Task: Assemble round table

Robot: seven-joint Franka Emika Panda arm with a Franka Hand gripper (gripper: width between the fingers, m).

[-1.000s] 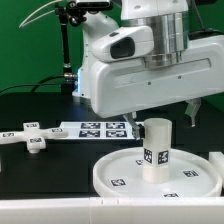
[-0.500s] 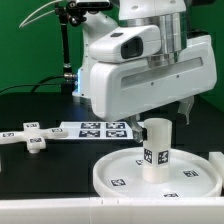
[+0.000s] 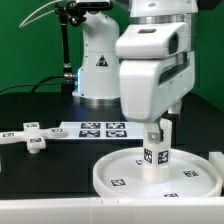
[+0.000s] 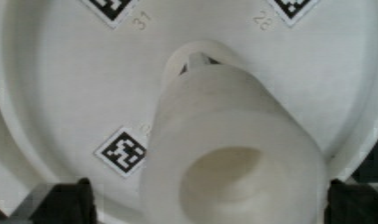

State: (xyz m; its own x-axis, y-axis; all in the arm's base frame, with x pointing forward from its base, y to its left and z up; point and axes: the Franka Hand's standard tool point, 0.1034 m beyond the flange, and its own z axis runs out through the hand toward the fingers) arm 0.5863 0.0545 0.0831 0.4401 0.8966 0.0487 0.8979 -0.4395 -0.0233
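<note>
- Since the earlier frames the arm has swung off its slant across the middle of the exterior view. Its wrist now stands upright over the leg (image 3: 156, 150), uncovering the robot base (image 3: 98, 65) behind. The furniture parts lie as they did.
- In the wrist view the gripper (image 4: 212, 200) is spread wide. Its dark fingertips (image 4: 69, 198) sit one on each side of the leg's top, and a gap shows between the leg and at least one of them, so nothing is clamped.
- The leg stands upright near the middle of the round disc (image 3: 108, 172), with a square tag on its side facing the exterior camera.
- The round disc lies flat, rim up, on the table (image 3: 40, 105) at the near side, with several tags on its floor.
- The cross-shaped base (image 3: 30, 137) lies flat on the table at the exterior view's left, well apart from the disc.
- The marker board (image 3: 95, 128) lies flat between the cross-shaped base and the disc, just beyond the disc's far rim.
- The table top is matt black.
- A green backdrop (image 3: 30, 40) closes the room behind, and a black stand (image 3: 67, 45) with cables rises beside the robot base.
</note>
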